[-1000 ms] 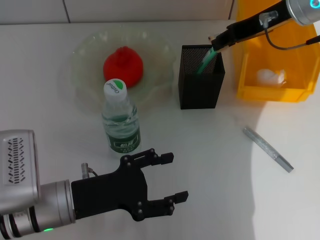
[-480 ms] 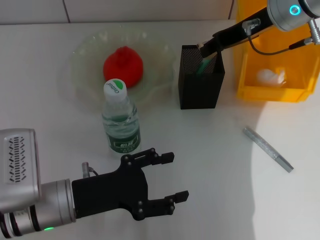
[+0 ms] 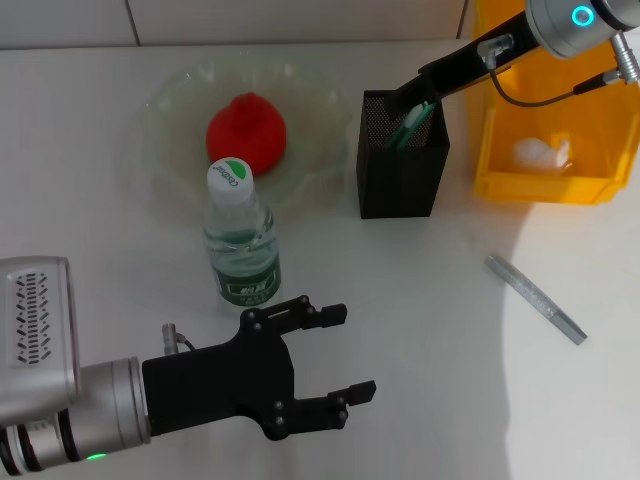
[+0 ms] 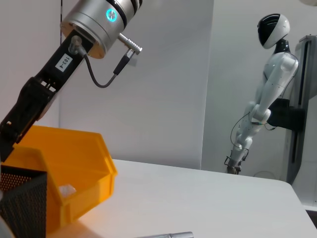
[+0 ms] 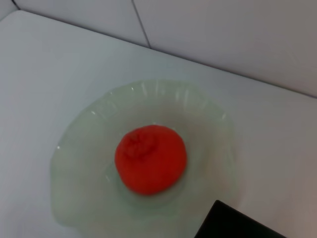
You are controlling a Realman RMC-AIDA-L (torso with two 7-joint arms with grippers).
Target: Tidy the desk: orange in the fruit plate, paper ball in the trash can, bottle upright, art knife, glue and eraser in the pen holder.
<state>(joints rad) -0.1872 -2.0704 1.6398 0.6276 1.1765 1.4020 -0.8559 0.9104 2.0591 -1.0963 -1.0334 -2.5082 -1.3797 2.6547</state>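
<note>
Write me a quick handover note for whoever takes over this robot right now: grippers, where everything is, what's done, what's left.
Right gripper: at the pen holder mouth by the glue, which leans inside; finger state unclear.
Left gripper: open, empty, near the table's front edge, below the bottle.
Done: orange in the fruit plate; paper ball in the trash can; bottle upright.
Left: art knife lies on the table right of the pen holder. Eraser not visible; check.

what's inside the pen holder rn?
The glue leans inside the pen holder, with the right gripper at its rim. The mesh hides the bottom, so the eraser can't be confirmed. The art knife lies on the desk.
</note>
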